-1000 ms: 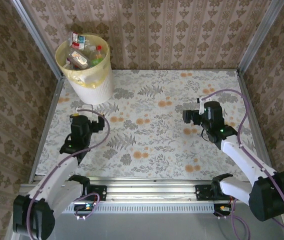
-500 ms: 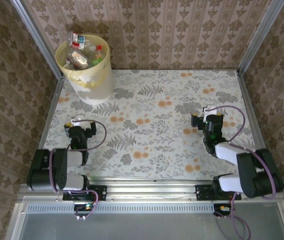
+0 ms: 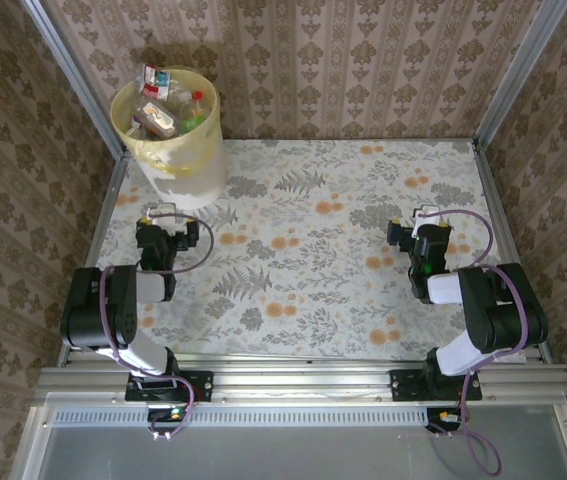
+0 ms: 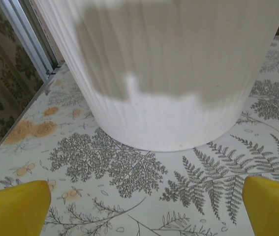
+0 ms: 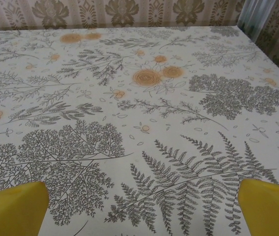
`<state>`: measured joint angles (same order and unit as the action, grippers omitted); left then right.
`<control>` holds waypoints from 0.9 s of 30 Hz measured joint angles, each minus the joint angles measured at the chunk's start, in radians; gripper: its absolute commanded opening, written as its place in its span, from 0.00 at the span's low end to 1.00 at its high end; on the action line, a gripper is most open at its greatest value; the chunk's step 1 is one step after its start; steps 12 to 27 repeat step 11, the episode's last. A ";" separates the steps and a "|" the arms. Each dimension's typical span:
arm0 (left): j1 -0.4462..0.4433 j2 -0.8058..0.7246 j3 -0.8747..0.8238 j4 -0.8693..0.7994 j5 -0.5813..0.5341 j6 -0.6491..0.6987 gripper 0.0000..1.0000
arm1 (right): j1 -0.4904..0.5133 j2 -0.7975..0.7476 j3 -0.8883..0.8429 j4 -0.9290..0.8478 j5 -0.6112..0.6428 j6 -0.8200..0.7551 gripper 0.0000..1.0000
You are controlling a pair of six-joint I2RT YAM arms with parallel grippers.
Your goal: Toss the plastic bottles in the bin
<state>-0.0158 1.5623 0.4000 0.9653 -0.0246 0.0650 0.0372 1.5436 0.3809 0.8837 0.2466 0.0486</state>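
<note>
Setting: lab test cell. Aluminium frame (image 3: pixel 81 85), damask-wallpaper panels (image 3: pixel 363 60) on three sides, floral-print tabletop (image 3: pixel 313 200), two robot arms (image 3: pixel 113 310) bolted to a slotted rail (image 3: pixel 303 380).

Brightness: the top view is moderately bright and even, with a warm, slightly muted cast.
Shadows: the bin (image 3: pixel 185 170) throws a dark patch on the wall at upper left, and faint soft shadows lie beside the arms on the worktop (image 3: pixel 313 250).
Left wrist view: a grey band darkens the upper bin wall, which is paler below.
Focus: the fern print is sharp mid-frame in both wrist views, while the yellow fingertips (image 4: pixel 14 205) in the lower corners are soft-edged.
Edges: the metal posts (image 3: pixel 73 85) lean outward toward the upper corners.
</note>
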 measured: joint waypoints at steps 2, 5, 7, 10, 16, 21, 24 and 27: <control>0.000 0.000 0.000 -0.021 0.001 0.000 1.00 | 0.000 0.000 0.000 0.000 -0.002 0.004 1.00; 0.000 0.000 0.000 -0.042 0.003 0.000 1.00 | 0.000 0.000 0.000 -0.001 -0.006 0.007 1.00; 0.000 0.000 0.000 -0.050 0.003 0.000 1.00 | 0.000 0.000 0.000 -0.002 -0.010 0.008 1.00; 0.000 0.000 0.000 -0.056 0.003 0.000 1.00 | 0.000 0.000 0.000 -0.002 -0.013 0.008 1.00; 0.000 0.000 0.000 -0.057 0.003 0.000 1.00 | 0.000 0.000 0.000 -0.002 -0.015 0.008 1.00; 0.000 0.000 0.000 -0.057 0.003 0.000 1.00 | 0.000 0.000 0.000 -0.002 -0.015 0.008 1.00; 0.000 0.000 0.000 -0.057 0.003 0.000 1.00 | 0.000 0.000 0.000 -0.002 -0.015 0.008 1.00; 0.000 0.000 0.000 -0.057 0.003 0.000 1.00 | 0.000 0.000 0.000 -0.002 -0.015 0.008 1.00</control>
